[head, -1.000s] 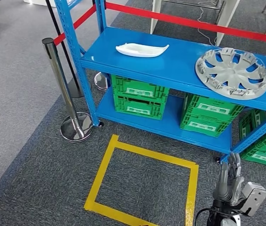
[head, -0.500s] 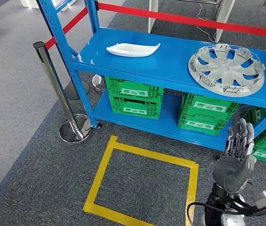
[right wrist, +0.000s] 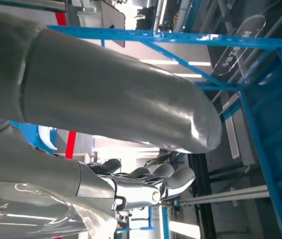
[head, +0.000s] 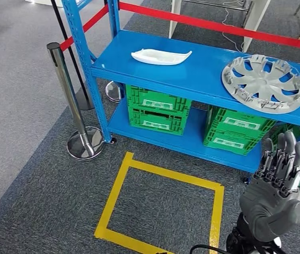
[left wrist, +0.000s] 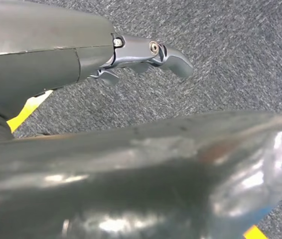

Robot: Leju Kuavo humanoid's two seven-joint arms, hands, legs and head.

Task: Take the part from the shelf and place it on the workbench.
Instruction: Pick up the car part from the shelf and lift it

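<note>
A silver wheel cover [head: 263, 82] lies flat on the right of the blue shelf's top level [head: 204, 74]. A white curved trim part [head: 160, 55] rests further left on the same level. My right hand [head: 276, 190] is raised at the lower right, below and in front of the wheel cover, fingers extended and apart, holding nothing. The right wrist view shows its thumb [right wrist: 124, 99] and fingers [right wrist: 151, 184] stretched toward the blue frame [right wrist: 259, 129]. In the left wrist view my left hand [left wrist: 147, 52] hangs over grey carpet, fingers straight, empty.
Green crates [head: 158, 108] fill the shelf's lower level, with more [head: 236, 132] to the right. A chrome stanchion [head: 74, 106] with red belt [head: 216, 24] stands at the shelf's left corner. A yellow tape rectangle [head: 160, 203] marks the carpet in front.
My right hand has risen from low near the floor to just below the shelf's right end, fingers still spread. The camera swayed slightly; shelf items stayed put.
</note>
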